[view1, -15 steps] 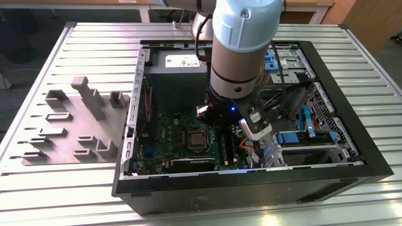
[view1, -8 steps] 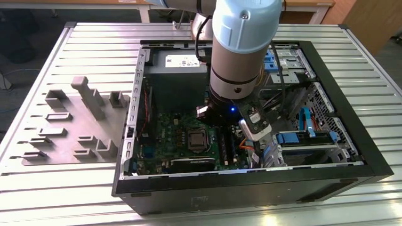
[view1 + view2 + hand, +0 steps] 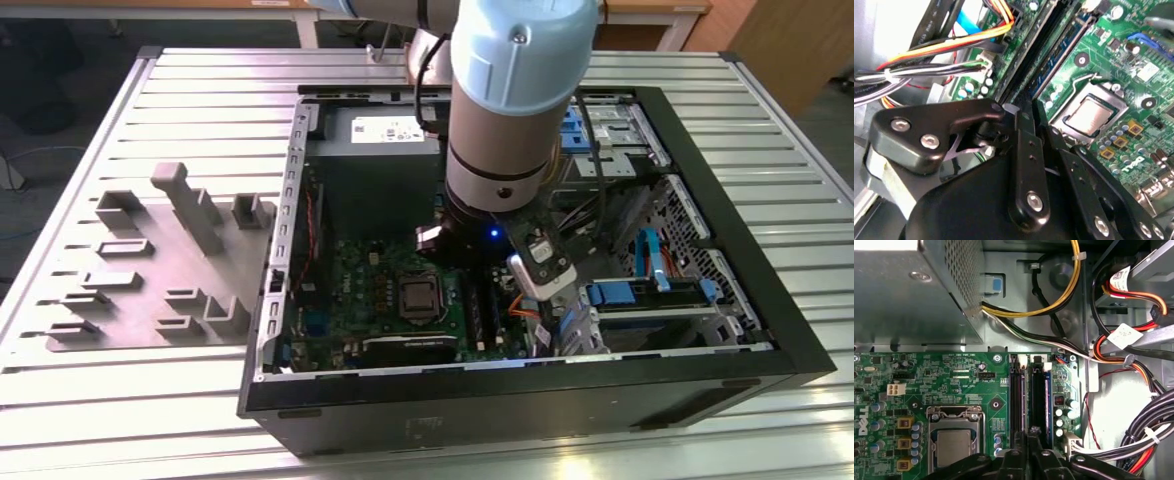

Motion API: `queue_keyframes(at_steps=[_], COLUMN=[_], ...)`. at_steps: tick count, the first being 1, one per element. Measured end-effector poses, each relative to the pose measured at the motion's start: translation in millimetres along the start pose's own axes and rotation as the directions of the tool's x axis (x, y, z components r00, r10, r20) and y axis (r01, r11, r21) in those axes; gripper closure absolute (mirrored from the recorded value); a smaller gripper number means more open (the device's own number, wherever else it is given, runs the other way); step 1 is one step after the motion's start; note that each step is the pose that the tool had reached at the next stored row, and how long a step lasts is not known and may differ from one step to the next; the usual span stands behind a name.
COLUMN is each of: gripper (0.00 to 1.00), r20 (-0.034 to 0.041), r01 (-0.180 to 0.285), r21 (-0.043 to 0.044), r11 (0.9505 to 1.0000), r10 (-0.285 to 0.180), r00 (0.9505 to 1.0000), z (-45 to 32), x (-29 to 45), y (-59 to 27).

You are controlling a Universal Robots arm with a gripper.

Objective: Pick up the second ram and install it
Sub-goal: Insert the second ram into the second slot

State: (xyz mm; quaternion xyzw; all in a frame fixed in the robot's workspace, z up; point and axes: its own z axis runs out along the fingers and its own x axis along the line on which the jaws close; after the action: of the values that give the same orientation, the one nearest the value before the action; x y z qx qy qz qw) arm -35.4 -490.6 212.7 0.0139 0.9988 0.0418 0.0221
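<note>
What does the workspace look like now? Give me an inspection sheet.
Surface: slatted metal table carrying an open computer case.
Job's things: second ram cannot be told apart from the memory slots on the motherboard.
Clutter: grey fixture plate on the exterior view's left of the case.
Grippers: gripper inside the case, low over the memory slots.
Cables: wire bundles beside the slots.
Surroundings: wooden desk behind the table.

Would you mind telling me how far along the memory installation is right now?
The end effector is down inside the computer case, directly over the motherboard's memory slots. Whether it holds the second ram, or the stick is already seated, cannot be made out, so installation is unconfirmed.
</note>
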Motion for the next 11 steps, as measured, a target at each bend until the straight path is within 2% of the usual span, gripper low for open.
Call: queue_keyframes(at_steps=[1, 6, 11], gripper=[0.81, 0.81, 0.81], r20=[0.0, -0.0003, -0.0002], r01=[0.0, 0.0, 0.0], r21=[0.0, 0.0011, 0.0007], r11=[1.0, 1.0, 1.0], r10=[0.0, 0.0, 0.0], r00=[1.0, 1.0, 1.0], z=[0.0, -1.6, -12.3], x=[0.0, 0.0, -0.5], y=[0.0, 0.0, 1.0])
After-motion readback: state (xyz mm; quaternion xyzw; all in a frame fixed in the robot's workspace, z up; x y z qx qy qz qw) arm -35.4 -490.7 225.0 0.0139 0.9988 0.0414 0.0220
